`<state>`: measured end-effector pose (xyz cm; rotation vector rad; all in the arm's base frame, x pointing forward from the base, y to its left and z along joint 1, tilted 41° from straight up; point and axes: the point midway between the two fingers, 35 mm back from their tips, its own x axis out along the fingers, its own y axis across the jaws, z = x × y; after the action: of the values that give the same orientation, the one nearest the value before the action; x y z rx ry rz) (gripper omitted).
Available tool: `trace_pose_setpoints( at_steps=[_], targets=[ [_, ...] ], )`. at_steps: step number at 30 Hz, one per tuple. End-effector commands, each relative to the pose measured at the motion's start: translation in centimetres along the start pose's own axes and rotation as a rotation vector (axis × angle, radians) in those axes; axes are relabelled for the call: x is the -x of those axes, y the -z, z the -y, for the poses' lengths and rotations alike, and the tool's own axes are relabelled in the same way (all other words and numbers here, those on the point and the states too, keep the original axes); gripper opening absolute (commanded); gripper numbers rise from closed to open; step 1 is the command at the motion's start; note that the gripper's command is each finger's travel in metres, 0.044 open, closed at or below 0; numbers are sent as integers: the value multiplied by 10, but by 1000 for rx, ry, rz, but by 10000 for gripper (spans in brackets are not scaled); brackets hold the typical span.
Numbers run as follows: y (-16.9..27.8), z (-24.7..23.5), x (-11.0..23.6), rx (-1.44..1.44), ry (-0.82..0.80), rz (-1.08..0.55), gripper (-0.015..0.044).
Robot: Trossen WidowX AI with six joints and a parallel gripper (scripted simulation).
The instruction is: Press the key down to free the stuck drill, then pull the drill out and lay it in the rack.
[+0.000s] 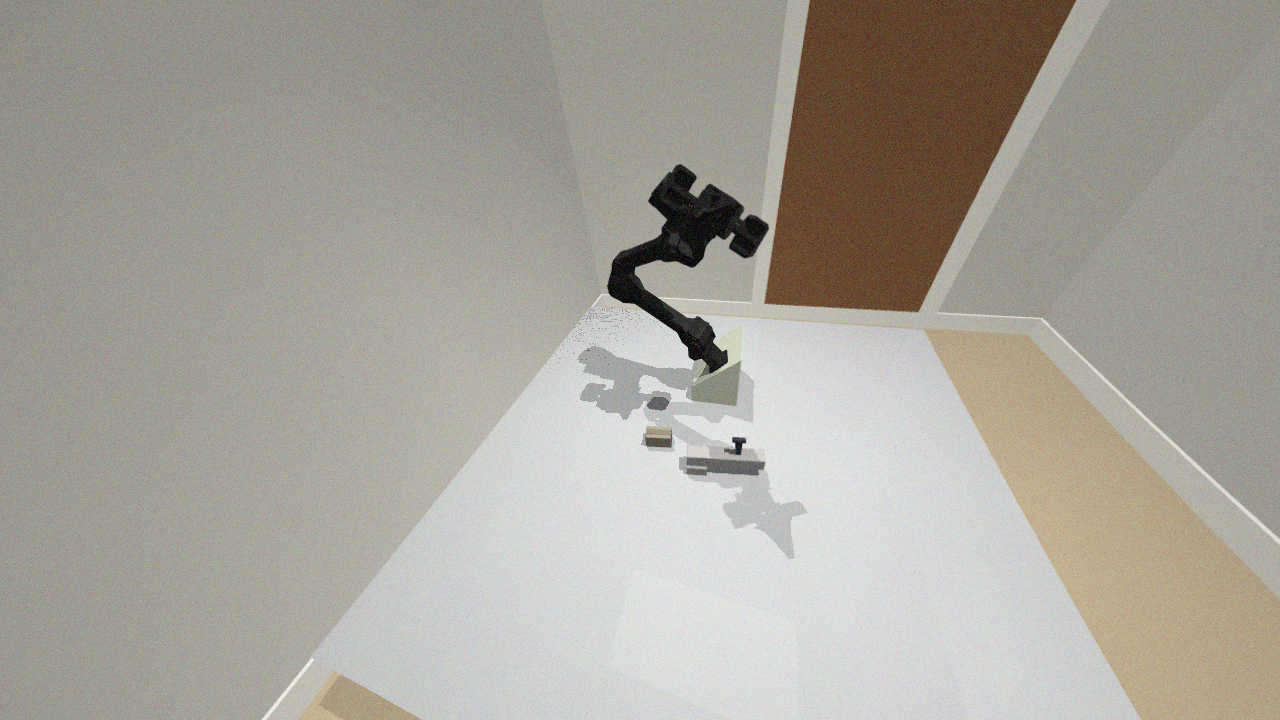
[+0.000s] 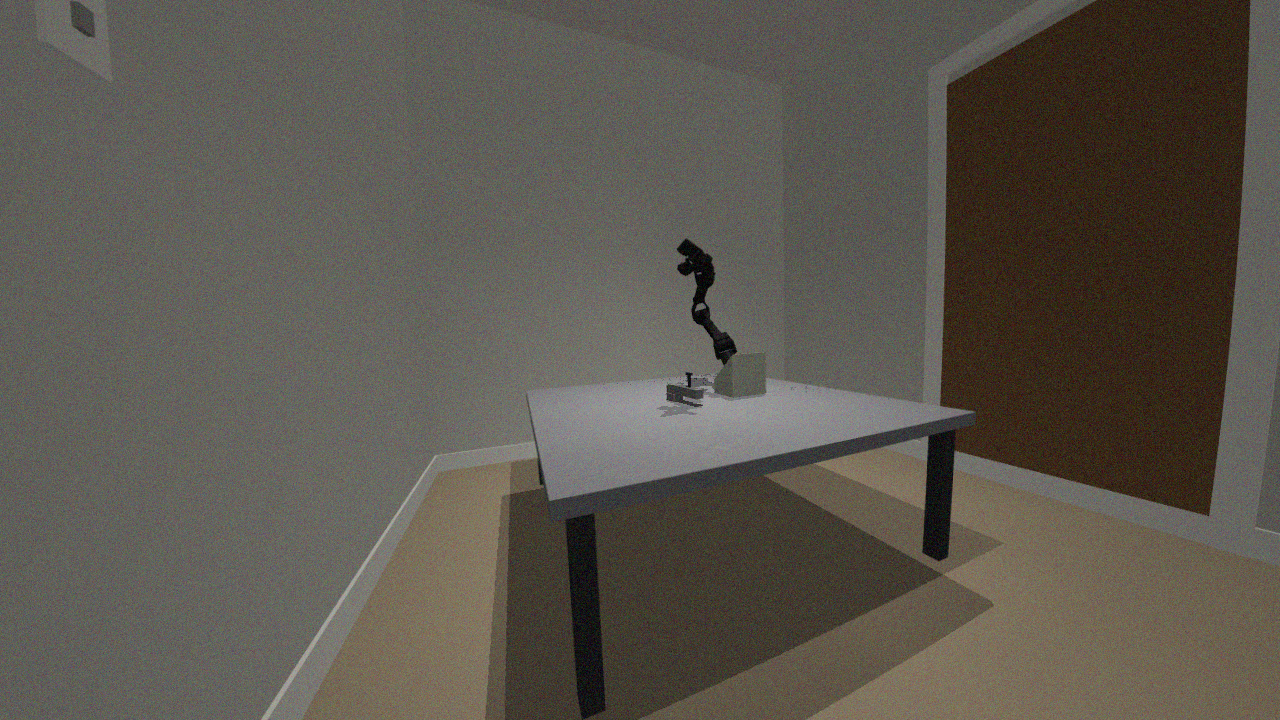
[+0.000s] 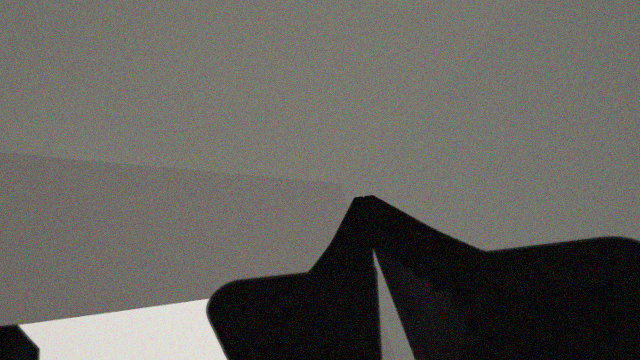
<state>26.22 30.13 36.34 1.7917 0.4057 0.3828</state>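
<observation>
My gripper (image 1: 713,204) (image 2: 686,252) (image 3: 363,205) is shut on nothing and raised high above the back of the table, pointing at the wall; the wrist view shows only its closed fingertips and bare wall. A pale grey block (image 1: 741,462) (image 2: 682,392) lies on the table with the grey drill (image 1: 694,465) sticking out of its left end. The dark T-shaped key (image 1: 738,443) (image 2: 687,375) stands up on top of the block. The small tan rack (image 1: 658,436) sits just left of the block. The gripper is far from all of them.
The arm's pale green wedge base (image 1: 716,383) (image 2: 742,376) stands behind the block. A small dark grey shadow (image 1: 658,402) lies between the base and the rack. The white table (image 1: 554,573) (image 2: 733,438) stands in a room corner, with walls close at the left and back.
</observation>
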Motion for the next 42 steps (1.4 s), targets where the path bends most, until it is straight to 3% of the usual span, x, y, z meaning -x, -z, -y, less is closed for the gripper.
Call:
trace_pose_setpoints(
  at_steps=[1, 8, 16, 23, 28, 30, 42],
  targets=[
    [-26, 46, -23, 232, 160, 88, 0],
    [-99, 141, -41, 672, 566, 206, 0],
    [-195, 229, -13, 1073, 1130, 194, 0],
    [-270, 281, 50, 1283, 1706, -9, 0],
    [-312, 299, 113, 1296, 2158, -336, 0],
    [-317, 299, 122, 1284, 2219, -396, 0],
    [-325, 306, 126, 1284, 2219, -394, 0]
  ],
)
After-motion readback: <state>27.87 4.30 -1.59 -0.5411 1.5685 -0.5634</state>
